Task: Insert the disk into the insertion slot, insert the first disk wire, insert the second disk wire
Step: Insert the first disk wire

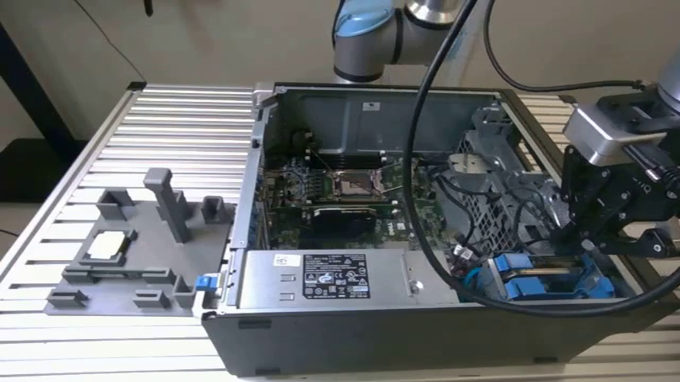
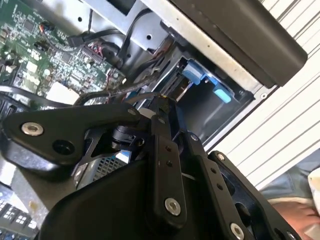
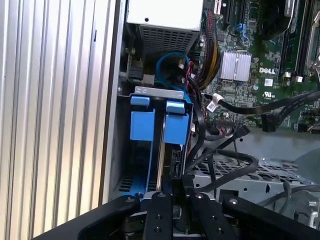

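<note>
Two blue-framed drives stand side by side in the grey sheet-metal insertion slot (image 3: 158, 91) at the case's front corner, on the exterior view's right (image 1: 537, 285). Which of the two is the disk I cannot tell; the one nearer the motherboard (image 3: 178, 128) lies in line with my fingers. My gripper (image 3: 173, 186) reaches down into that bay (image 1: 568, 239). Its fingers are pinched together on a black disk wire connector (image 3: 175, 160) held against the drives' rear edge. In the second wrist view the fingertips (image 2: 164, 101) meet among dark cables, with blue carrier tabs (image 2: 220, 93) beyond them.
The perforated grey metal cage (image 3: 235, 175) and a bundle of black cables (image 3: 235, 107) crowd the motherboard side of the bay. The power supply (image 1: 324, 280) sits along the case's near side in the exterior view. A grey fixture plate (image 1: 127, 255) lies on the ribbed table at the exterior view's left. A person's hand (image 2: 300, 210) is near the table edge.
</note>
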### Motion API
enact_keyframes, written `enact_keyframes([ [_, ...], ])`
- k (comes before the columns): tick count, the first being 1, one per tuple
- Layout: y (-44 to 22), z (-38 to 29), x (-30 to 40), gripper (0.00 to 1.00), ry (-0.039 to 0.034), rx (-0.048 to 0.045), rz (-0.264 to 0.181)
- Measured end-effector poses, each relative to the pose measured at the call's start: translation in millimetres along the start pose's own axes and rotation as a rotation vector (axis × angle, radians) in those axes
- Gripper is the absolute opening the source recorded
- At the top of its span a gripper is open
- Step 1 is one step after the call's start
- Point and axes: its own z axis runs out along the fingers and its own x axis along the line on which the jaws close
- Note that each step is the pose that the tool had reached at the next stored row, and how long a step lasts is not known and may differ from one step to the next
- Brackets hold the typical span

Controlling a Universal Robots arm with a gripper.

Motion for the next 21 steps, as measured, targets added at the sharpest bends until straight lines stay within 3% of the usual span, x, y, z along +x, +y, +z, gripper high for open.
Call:
enact_keyframes([
  [2, -0.4, 0.7, 0.0, 0.19, 0.0012, 0.0121, 0.0],
  [7, -0.4, 2.4, 0.1, 0.19, 0.0012, 0.0125, 0.004],
  [13, -0.5, 8.9, 0.4, 0.19, 0.0036, 0.0155, 0.099],
  [19, -7.0, 11.0, 0.0, 0.19, 0.0036, 0.0124, 0.109],
  [21, -7.2, 11.1, -0.9, 0.19, 0.0047, 0.0063, 0.11],
])
